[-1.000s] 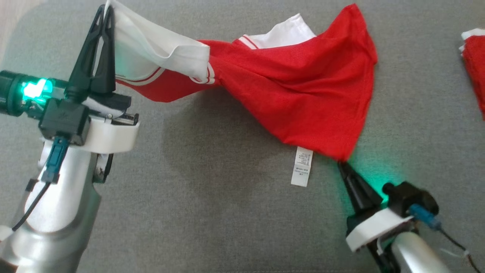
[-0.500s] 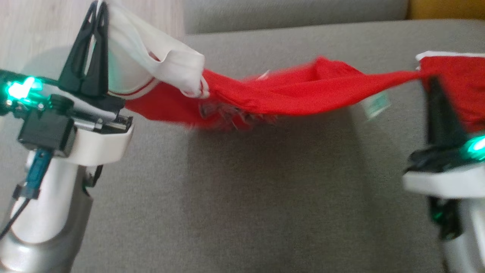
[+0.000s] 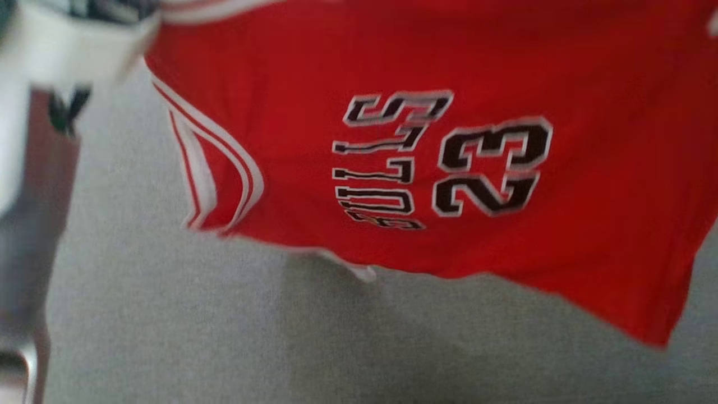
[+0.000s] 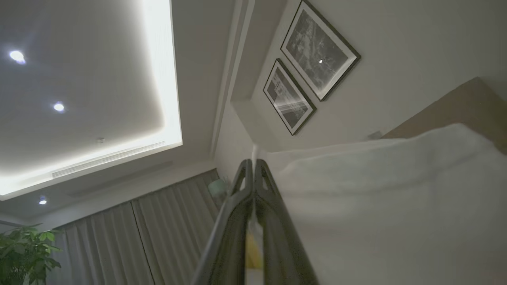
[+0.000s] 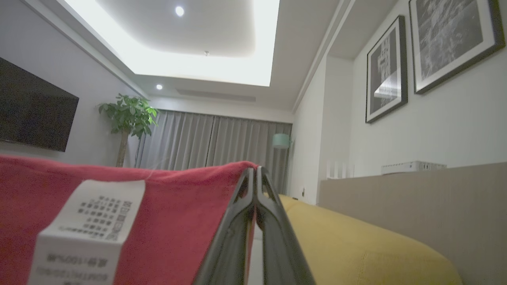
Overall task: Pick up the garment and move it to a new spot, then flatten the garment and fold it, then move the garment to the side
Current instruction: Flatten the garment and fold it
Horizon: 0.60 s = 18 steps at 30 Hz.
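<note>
Red jersey point(image 3: 426, 168) with white-striped trim and black "BULLS 23" lettering hangs spread in the air, print sideways.

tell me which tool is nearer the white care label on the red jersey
Right. The right tool pinches the edge of the red jersey just beside the care label; the left tool clamps white fabric at the jersey's opposite side, away from the label.

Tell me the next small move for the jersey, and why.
Probably lower the left hand and right hand together, keeping the jersey taut, until it lies on the grey surface. Each hand is shut on an edge, and the jersey hangs spread above that surface, so it looks ready to be laid flat.
</note>
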Motion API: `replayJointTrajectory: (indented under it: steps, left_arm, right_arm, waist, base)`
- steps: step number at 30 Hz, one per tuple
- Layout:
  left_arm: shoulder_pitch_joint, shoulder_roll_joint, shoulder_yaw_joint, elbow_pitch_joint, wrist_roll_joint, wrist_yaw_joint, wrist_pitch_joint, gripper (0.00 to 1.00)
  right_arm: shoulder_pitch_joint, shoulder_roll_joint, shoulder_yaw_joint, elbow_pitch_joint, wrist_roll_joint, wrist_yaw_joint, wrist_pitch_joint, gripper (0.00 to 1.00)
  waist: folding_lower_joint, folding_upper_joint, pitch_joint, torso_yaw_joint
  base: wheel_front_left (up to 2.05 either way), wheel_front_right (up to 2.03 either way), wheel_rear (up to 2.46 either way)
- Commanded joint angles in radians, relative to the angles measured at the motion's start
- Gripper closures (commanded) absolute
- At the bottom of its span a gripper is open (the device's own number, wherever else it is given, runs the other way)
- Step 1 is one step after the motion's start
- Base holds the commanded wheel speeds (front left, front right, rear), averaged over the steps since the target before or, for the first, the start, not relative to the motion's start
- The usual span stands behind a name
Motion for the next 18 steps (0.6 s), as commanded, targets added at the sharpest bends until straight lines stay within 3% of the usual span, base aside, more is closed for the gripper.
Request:
replayJointTrajectory:
  steps: [1,4,8,12,15,18]
  left_arm:
    - [-0.083,0.044,0.016,0.023,-0.018,-0.006,0.023,1.00]
    - [-0.193,0.040,-0.036,0.128,-0.071,-0.012,0.039,1.00]
    - [-0.357,0.036,-0.115,0.280,-0.131,-0.014,-0.016,1.00]
    - [-0.514,0.016,-0.126,0.400,-0.142,-0.014,-0.063,1.00]
    - [-0.587,0.003,-0.132,0.391,-0.157,-0.014,-0.070,1.00]
    - [-0.578,0.026,-0.159,0.305,-0.188,-0.014,-0.070,1.00]
  right_arm:
    - [-0.073,-0.025,0.029,0.016,0.013,-0.001,0.016,1.00]
    - [-0.187,-0.035,0.071,0.116,0.022,-0.001,0.019,1.00]
    - [-0.337,-0.039,0.120,0.247,0.010,-0.001,-0.006,1.00]
    - [-0.486,-0.036,0.116,0.355,-0.023,-0.001,-0.042,1.00]
    - [-0.564,-0.046,0.110,0.402,-0.052,-0.001,-0.058,1.00]
    - [-0.585,-0.065,0.115,0.420,-0.062,-0.001,-0.064,1.00]
  waist:
    - [0.0001,0.0000,0.061,0.014]
    - [0.0001,0.0000,0.130,0.025]
    - [0.0001,0.0000,0.213,0.039]
    - [0.0001,0.0000,0.272,0.040]
    - [0.0001,0.0000,0.299,0.040]
    - [0.0001,0.0000,0.320,0.046]
  base:
    - [0.00,0.00,0.00]
    - [0.00,0.00,0.00]
    - [0.00,0.00,0.00]
    - [0.00,0.00,0.00]
    - [0.00,0.00,0.00]
    - [0.00,0.00,0.00]
